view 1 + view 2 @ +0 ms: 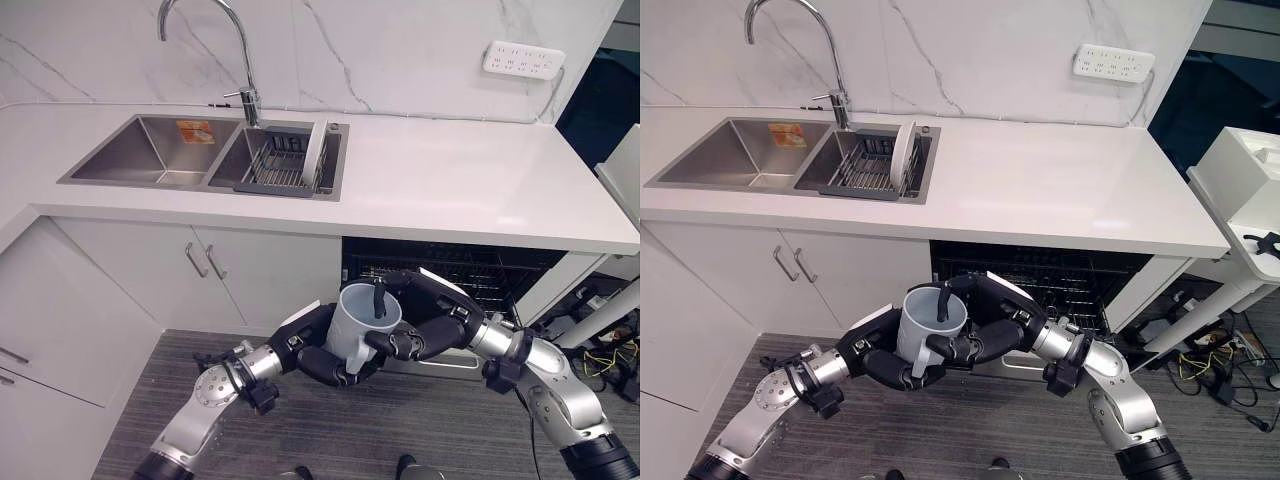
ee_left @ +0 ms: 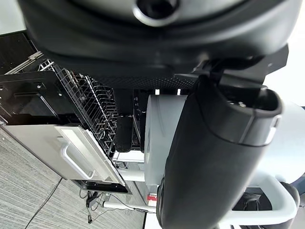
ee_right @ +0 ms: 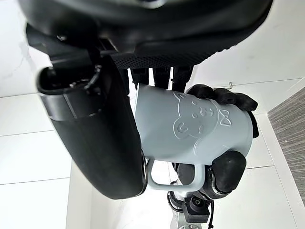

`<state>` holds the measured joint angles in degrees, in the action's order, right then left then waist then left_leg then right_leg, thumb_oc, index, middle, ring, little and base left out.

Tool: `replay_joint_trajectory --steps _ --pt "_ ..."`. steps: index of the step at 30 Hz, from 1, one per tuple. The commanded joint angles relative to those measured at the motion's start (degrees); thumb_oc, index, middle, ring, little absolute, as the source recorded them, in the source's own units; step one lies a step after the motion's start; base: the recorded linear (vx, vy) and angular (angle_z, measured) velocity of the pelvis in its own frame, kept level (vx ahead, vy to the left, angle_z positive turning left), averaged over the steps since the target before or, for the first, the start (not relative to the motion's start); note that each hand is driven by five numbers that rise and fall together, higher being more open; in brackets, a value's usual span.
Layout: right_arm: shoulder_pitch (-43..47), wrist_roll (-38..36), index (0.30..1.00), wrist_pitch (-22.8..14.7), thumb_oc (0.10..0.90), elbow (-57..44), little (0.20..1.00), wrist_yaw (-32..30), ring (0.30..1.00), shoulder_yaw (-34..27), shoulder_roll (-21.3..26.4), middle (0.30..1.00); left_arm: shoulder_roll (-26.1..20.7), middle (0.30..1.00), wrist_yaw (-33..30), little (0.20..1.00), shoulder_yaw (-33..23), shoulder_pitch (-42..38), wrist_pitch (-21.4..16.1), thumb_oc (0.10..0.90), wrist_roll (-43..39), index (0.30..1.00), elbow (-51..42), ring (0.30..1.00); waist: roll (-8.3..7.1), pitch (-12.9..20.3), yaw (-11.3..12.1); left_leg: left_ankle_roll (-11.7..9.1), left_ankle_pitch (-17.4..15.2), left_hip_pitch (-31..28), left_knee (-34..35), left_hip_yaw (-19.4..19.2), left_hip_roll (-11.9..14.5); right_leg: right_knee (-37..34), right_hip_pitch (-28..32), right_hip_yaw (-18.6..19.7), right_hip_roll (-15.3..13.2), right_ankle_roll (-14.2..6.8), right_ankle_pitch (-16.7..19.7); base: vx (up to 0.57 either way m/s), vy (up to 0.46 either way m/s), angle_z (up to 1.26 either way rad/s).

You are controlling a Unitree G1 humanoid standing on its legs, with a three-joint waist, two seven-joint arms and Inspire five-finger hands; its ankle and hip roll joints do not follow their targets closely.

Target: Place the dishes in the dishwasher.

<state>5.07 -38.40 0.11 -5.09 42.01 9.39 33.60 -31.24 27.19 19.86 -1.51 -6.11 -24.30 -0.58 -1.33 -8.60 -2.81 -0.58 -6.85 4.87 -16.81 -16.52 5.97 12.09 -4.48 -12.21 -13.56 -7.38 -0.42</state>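
Mug [image 1: 366, 318], pale and glossy, hangs upright in front of the open dishwasher [image 1: 455, 275], clasped from both sides: the left hand [image 1: 325, 360] has its fingers curled under the body and the right hand [image 1: 425, 325] has fingers over the rim and wall. It looks stiff, light, slippery and chippable, so the handle [image 3: 164, 176] seems the surer hold. Beyond, the wire rack [image 1: 1060, 280] sits under the surface [image 1: 470, 185] edge, leaving tight headroom.

Couldn't see much of the black wire dishwasher rack [image 1: 460, 272], mostly tucked under the white countertop [image 1: 450, 180]. Pale grey ceramic mug [image 1: 362, 322] half covered by dark fingers [image 1: 400, 345]; curved chrome tap [image 1: 790, 40] clipped at top.
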Motion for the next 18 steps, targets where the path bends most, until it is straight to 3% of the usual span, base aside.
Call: replay_joint_trajectory --steps 1,18 --pt "2.56 -1.11 0.300 -5.67 0.400 -8.66 0.300 0.20 0.300 1.53 -1.47 0.300 3.84 0.900 -3.60 0.900 -4.03 -8.81 -4.66 0.800 -1.43 0.900 -6.65 0.900 0.07 2.39 0.32 -2.26 -4.41 -1.50 -0.38 8.98 2.03 5.10 2.48 -0.72 -0.16 -2.90 -7.80 0.00 0.000 0.00" --pt "0.91 0.67 0.300 -11.57 0.400 -7.90 0.300 -9.72 0.300 -5.11 -3.62 0.300 3.73 0.900 -8.86 0.900 -6.47 -7.13 -4.85 0.800 6.88 0.900 -4.89 0.900 0.56 2.42 -0.51 -2.45 -4.22 -1.40 -0.38 7.55 2.86 5.10 2.24 -0.94 -0.41 -2.87 -7.77 0.00 0.000 0.00"
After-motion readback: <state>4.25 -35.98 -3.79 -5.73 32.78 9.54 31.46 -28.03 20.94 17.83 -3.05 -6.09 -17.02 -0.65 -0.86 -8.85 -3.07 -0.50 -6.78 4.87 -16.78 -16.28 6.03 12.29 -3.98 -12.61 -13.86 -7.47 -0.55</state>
